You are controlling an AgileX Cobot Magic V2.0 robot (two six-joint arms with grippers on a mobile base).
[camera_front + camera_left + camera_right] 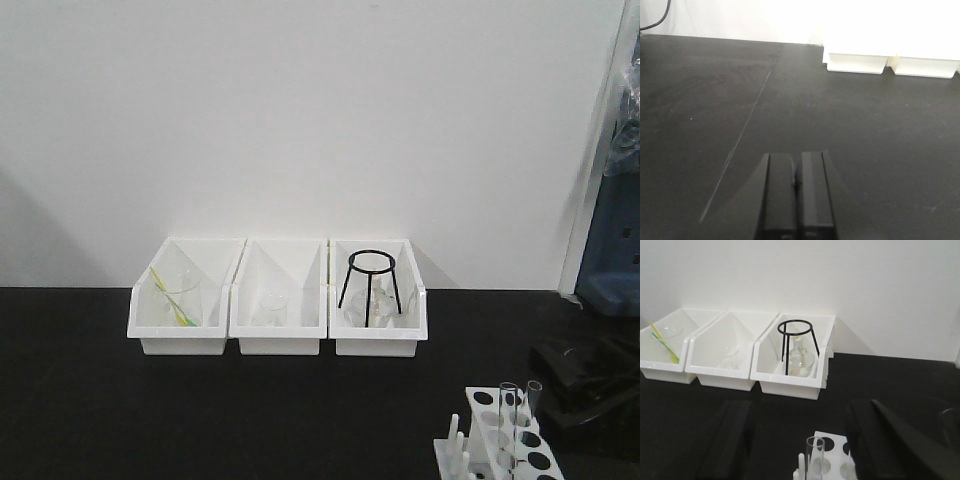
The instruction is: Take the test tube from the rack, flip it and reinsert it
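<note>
The white rack (500, 440) stands at the table's front right, with upright pegs (456, 440) on its left side. Two clear test tubes (508, 412) stand upright in it, side by side, open rims up. In the right wrist view my right gripper (800, 445) is wide open and empty. One test tube (815, 457) and the rack (832, 440) lie between its fingers (727, 440), apart from both. The second tube is mostly hidden behind the right finger. My left gripper (797, 182) is shut and empty, low over bare black table.
Three white open-front bins (278, 340) line the back wall. The left one holds a beaker with a yellow-green stick (172, 295), the middle one a small glass (268, 308), the right one a black tripod (369, 282) over a flask. The right arm's black body (590, 385) is beside the rack.
</note>
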